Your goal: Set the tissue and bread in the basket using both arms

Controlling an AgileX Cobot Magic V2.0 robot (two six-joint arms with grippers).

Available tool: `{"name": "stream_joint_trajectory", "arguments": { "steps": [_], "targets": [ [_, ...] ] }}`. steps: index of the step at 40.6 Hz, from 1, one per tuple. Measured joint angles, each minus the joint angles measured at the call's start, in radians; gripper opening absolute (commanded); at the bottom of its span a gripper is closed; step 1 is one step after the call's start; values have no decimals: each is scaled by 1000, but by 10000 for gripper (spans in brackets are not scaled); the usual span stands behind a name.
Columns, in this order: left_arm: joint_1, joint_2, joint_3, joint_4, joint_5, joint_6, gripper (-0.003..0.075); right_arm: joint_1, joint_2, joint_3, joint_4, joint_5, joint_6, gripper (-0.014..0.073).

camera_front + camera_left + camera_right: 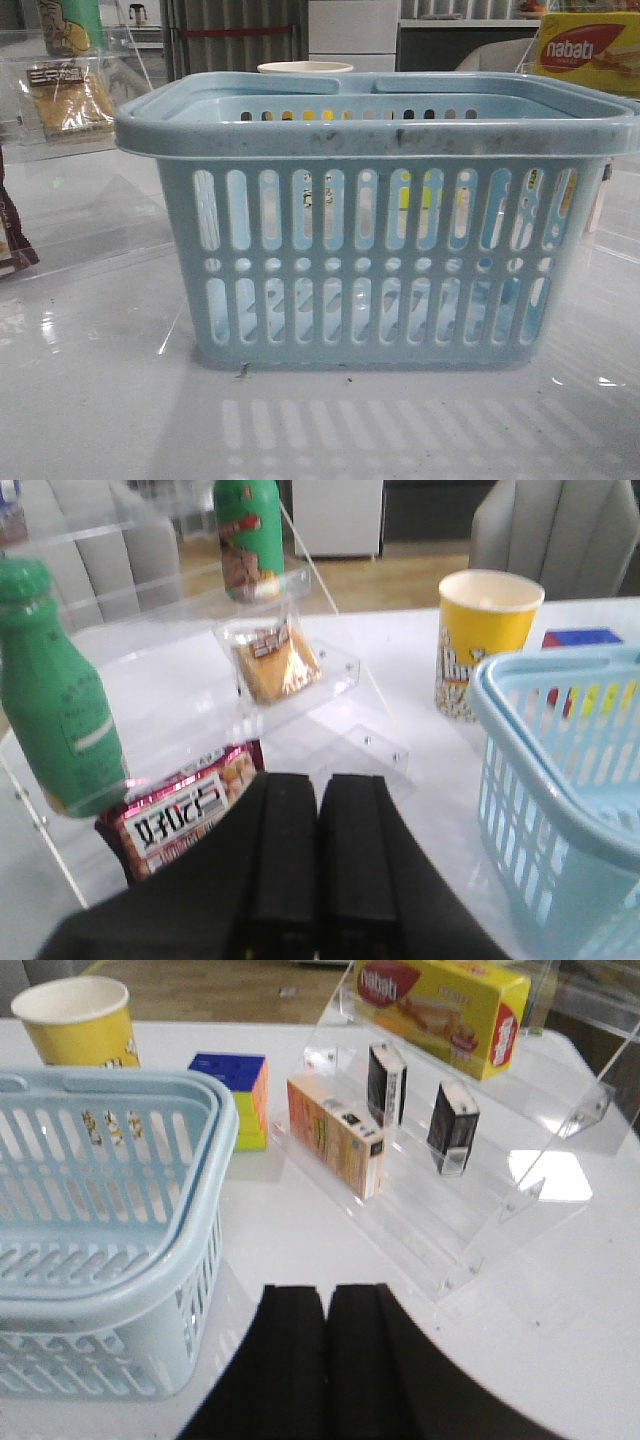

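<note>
While both my grippers, left (pixel 318 865) and right (pixel 327 1360), are clenched on nothing, the bread (pixel 273 663) and tissue (pixel 452 1127) wait on clear shelves beside the basket (pixel 380 135); a careless reach could knock their neighbours.

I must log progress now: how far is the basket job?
Nothing looks done: the basket appears empty. Nothing is in hand; the left gripper and right gripper are shut on nothing. The bread and tissue remain on their shelves.
</note>
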Motion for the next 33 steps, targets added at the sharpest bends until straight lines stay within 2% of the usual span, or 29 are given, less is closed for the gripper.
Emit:
{"name": "stream_joint_trajectory", "arguments": {
  "steps": [5, 13, 15, 22, 24, 26, 33],
  "targets": [
    [0, 69, 1, 0, 58, 0, 93, 0, 65, 0, 0, 30, 0, 57],
    [0, 159, 1, 0, 77, 0, 109, 0, 155, 0, 0, 55, 0, 71],
    [0, 180, 1, 0, 79, 0, 142, 0, 177, 0, 0, 58, 0, 126],
    [0, 215, 1, 0, 77, 0, 405, 0, 233, 0, 0, 60, 0, 510],
    [0, 218, 1, 0, 73, 0, 438, 0, 245, 0, 0, 60, 0, 589],
    [0, 220, 1, 0, 69, 0, 438, 0, 257, 0, 0, 60, 0, 630],
    [0, 224, 1, 0, 67, 0, 435, -11, 320, 0, -11, 44, 0, 612]
  ]
}}
